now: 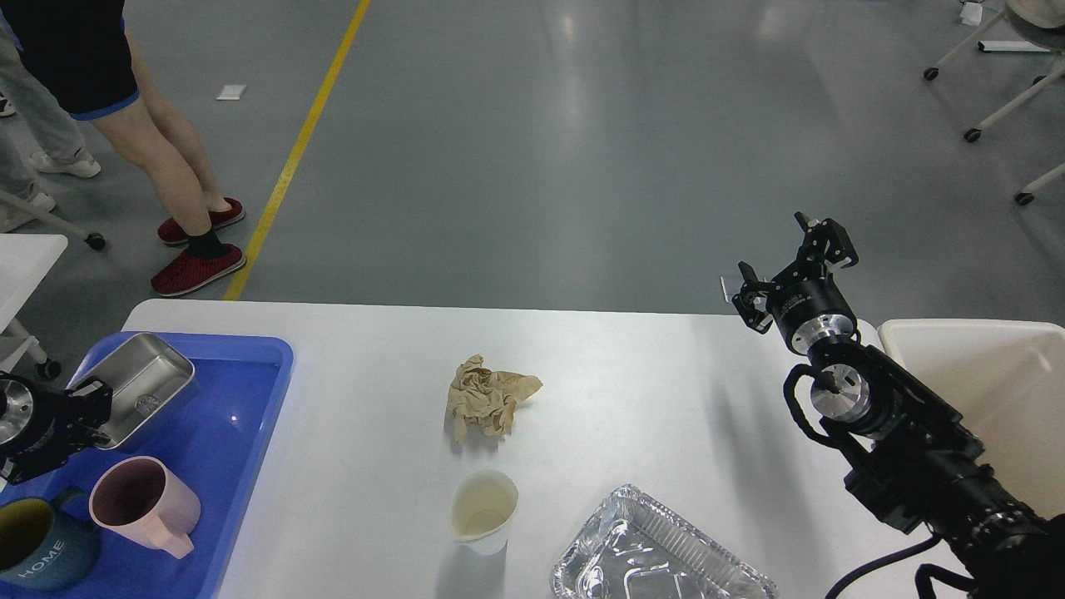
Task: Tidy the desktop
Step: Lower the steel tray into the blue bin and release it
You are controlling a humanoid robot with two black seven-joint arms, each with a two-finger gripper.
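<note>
On the large white desktop (666,391) you still face crumpled tan paper (488,399), a paper cup (483,509) and a foil tray (657,553); right gripper (795,262) spread empty, left gripper's (79,408) fingers unreadable.

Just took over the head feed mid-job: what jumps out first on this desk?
The crumpled brown paper sits alone mid-desktop, with a small pale cup just nearer and a foil tray at the near edge. At left, a blue tray holds a steel container, a pink mug and a dark mug. The right gripper hangs open above the right end, beside a cream bin.
</note>
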